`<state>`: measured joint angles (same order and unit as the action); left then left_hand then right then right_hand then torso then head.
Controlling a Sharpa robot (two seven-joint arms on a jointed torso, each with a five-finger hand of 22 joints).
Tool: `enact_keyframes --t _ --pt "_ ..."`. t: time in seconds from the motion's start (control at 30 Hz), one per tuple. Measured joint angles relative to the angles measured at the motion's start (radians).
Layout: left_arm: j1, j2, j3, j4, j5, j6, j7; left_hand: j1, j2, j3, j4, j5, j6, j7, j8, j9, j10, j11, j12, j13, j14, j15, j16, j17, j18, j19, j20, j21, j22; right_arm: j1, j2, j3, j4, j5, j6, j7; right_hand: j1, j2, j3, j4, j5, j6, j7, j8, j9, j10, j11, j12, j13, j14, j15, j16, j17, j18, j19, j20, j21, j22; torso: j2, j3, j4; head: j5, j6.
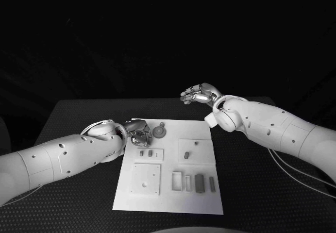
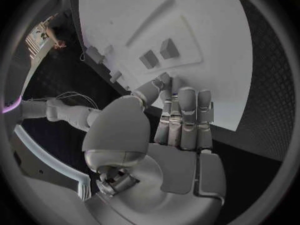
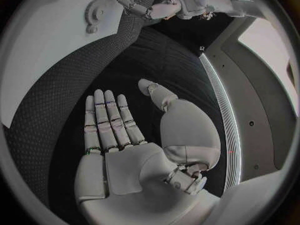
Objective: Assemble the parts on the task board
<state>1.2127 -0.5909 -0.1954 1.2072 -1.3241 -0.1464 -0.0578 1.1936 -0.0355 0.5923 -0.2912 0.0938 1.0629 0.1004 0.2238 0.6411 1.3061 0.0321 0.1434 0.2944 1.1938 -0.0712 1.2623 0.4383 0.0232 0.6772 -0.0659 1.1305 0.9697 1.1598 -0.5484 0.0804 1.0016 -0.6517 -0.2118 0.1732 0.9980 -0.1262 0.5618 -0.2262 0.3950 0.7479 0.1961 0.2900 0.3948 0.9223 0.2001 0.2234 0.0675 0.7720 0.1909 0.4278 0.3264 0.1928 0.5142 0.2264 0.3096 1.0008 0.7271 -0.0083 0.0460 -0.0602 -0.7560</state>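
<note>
Both robot hands are empty, the left one's fingers curled in: the left robot hand (image 1: 137, 133) hovers just beside the round grey toothed gear (image 1: 160, 131), the right robot hand (image 1: 199, 94) well beyond.

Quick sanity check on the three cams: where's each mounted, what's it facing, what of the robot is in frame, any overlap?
Head view: on the head, looking down at the task board; both arms, left hand, right hand.
Left wrist view: behind the left hand, fingers curled in, facing the board's edge.
Right wrist view: behind the right hand, open over black table.
Shared: the gear part shows in the head and right wrist views.
</note>
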Motion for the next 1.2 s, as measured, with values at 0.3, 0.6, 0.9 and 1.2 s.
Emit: enact_keyframes --t 0.3,0.6,0.9,1.2 --pt "-0.001 0.0 -0.001 0.0 -0.001 0.003 -0.001 0.001 0.001 0.0 0.0 0.0 0.004 -0.002 -0.002 -0.001 0.0 0.0 0.0 -0.001 0.0 0.0 0.0 0.001 0.0 0.0 0.0 0.0 0.0 0.0 -0.001 0.0 0.001 0.0 0.0 0.0 0.0 0.0 0.0 0.0 0.0 0.0 0.0 0.0 0.0 0.0 0.0 0.0 0.0 0.0 0.0 0.0 0.0 0.0 0.0 0.0 0.0 0.001 0.0 -0.0001 0.0002 -0.002 -0.001" --pt "-0.007 -0.003 -0.006 -0.001 0.007 -0.003 -0.003 0.02 -0.007 0.003 0.003 -0.008 -0.089 0.019 -0.049 -0.028 -0.021 0.012 -0.025 -0.009 -0.002 -0.002 0.012 0.004 0.0 0.0 0.0 0.0 -0.004 0.0 -0.003 0.0 0.001 0.0 0.0 0.0 0.0 0.0 0.0 0.0 0.0 0.0 0.0 0.0 0.0 0.0 0.0 0.0 0.0 0.0 0.0 0.0 0.0 0.0 0.0 0.0 0.0 0.001 0.0 0.0 0.0006 -0.002 -0.001" --pt "-0.011 -0.007 -0.007 0.001 0.012 -0.004 -0.008 0.017 -0.033 -0.013 0.002 -0.017 -0.177 0.003 -0.091 -0.053 -0.034 0.02 -0.038 -0.009 -0.006 0.005 0.016 0.004 0.0 0.0 0.0 0.006 -0.007 0.0 -0.003 0.0 0.001 0.0 0.0 0.0 0.0 0.0 0.0 0.0 0.0 0.0 0.0 0.0 0.0 0.0 0.0 0.0 0.0 0.0 0.0 0.0 0.0 0.0 0.0 0.0 -0.004 0.001 0.0 -0.0004 0.0005 -0.003 0.0" --pt "-0.012 -0.009 -0.008 0.001 0.018 -0.011 -0.007 0.017 -0.033 -0.013 0.002 -0.017 -0.207 -0.004 -0.103 -0.066 -0.034 0.02 -0.039 -0.009 -0.006 0.005 0.016 0.004 0.0 0.0 0.0 0.007 -0.009 0.0 -0.003 0.0 0.001 0.0 0.0 0.0 0.0 0.0 0.0 0.0 0.0 0.0 0.0 0.003 -0.001 0.0 0.0 0.0 0.0 0.0 0.0 0.0 0.0 0.0 0.0 0.0 -0.004 0.002 0.0 -0.0006 0.0012 -0.005 -0.002"
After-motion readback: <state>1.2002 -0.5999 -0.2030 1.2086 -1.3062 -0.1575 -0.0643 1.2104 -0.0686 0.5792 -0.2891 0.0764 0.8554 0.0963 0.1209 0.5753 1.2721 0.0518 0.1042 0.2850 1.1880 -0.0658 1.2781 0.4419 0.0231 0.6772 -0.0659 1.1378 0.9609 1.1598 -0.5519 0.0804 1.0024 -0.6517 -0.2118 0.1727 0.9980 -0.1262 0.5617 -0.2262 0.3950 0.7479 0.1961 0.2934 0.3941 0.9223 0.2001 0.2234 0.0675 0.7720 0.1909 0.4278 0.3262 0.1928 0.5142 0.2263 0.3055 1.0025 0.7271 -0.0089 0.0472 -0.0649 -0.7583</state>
